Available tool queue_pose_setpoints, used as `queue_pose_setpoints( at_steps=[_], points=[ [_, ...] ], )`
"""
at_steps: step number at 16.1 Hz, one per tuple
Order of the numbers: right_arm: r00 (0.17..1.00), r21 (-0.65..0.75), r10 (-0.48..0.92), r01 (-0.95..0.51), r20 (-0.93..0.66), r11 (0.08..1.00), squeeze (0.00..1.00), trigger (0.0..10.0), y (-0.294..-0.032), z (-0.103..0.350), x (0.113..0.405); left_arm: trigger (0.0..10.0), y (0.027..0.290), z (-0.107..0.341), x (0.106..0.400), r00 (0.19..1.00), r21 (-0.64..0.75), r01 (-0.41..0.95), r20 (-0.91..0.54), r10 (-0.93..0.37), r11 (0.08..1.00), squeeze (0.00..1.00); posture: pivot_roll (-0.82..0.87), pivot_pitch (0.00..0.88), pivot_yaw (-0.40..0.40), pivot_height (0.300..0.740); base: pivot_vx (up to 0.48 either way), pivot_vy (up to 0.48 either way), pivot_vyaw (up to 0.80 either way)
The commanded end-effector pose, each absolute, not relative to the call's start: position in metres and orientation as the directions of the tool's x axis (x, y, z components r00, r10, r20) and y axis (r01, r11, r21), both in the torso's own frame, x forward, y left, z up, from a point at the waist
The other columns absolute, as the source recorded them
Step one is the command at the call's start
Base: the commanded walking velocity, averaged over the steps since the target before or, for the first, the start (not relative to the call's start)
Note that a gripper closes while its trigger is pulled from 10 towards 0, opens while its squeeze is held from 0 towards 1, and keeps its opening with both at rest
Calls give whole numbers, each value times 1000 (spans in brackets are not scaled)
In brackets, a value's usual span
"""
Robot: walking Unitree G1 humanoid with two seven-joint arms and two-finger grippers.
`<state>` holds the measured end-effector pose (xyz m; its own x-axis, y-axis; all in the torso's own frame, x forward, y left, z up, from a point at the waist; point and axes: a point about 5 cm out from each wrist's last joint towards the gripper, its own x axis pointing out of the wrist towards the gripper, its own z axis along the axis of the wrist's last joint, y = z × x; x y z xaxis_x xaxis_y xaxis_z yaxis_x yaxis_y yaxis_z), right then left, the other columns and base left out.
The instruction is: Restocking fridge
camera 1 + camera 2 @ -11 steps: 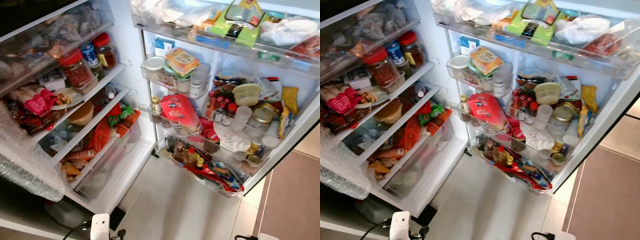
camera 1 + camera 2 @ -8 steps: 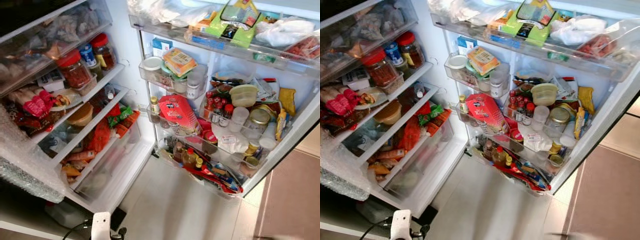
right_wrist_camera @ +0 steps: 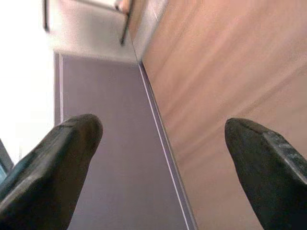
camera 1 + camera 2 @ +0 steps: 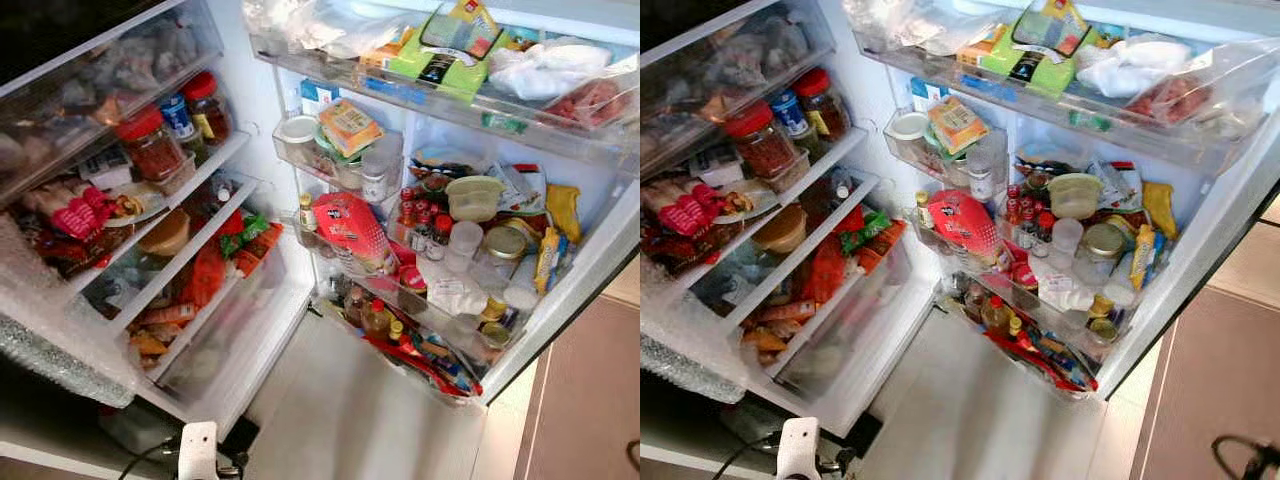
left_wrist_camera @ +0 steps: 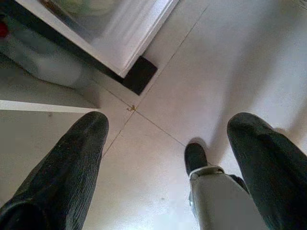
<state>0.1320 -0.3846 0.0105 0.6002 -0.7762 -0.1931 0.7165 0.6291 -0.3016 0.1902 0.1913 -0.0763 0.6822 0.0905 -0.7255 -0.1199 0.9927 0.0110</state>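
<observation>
An open fridge stands before me. Its shelves (image 4: 195, 175) on the left hold red-lidded jars (image 4: 150, 140), a bowl (image 4: 165, 232) and red and green packets (image 4: 225, 250) above a clear drawer (image 4: 225, 335). The door bins (image 4: 400, 300) on the right are packed with bottles, jars, a red bag (image 4: 350, 228) and a green packet (image 4: 445, 45) on top. My left gripper (image 5: 168, 124) hangs open over the pale floor tiles near the fridge's base, holding nothing. My right gripper (image 3: 160, 124) hangs open over a purple mat and a wooden floor, also holding nothing.
Pale floor tiles (image 4: 360, 410) lie between the shelves and the door. A purple mat (image 4: 590, 400) lies right of the door. A translucent jug (image 4: 135, 425) sits on the floor by the fridge base. Bubble wrap (image 4: 50, 345) hangs at the lower left.
The fridge door has swung a little toward closed, with its bins. Nothing else in the fridge has moved.
</observation>
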Motion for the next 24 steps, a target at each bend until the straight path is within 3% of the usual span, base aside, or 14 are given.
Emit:
queue_pose_setpoints(
  at_steps=[1,3,6,12,20,24],
  points=[
    [625,-293,-769,717,-133,633,0,10000,-391,23,137,10000,194,-80,183,655,23,-117,-750,95,993,0,-200,104,94,740,0,0,0],
    [707,-270,-706,688,39,674,0,10000,-397,66,173,10000,198,-82,181,620,63,-118,-775,123,991,0,-202,110,107,740,0,0,0],
    [759,-226,-636,650,141,726,0,10000,-391,96,198,10000,199,-84,179,586,61,-139,-799,132,988,0,-199,118,110,740,0,0,0],
    [779,-200,-552,616,297,762,0,10000,-375,147,225,10000,197,-84,179,581,49,-148,-804,127,988,0,-188,107,93,740,0,0,0],
    [827,-153,-452,521,335,840,0,10000,-354,170,226,10000,199,-86,176,567,49,-147,-814,125,988,0,-187,90,96,740,0,0,0],
    [925,-48,-230,256,301,965,0,10000,-332,173,219,10000,199,-85,176,568,43,-135,-815,113,990,0,-194,86,100,740,0,0,0]
  ],
)
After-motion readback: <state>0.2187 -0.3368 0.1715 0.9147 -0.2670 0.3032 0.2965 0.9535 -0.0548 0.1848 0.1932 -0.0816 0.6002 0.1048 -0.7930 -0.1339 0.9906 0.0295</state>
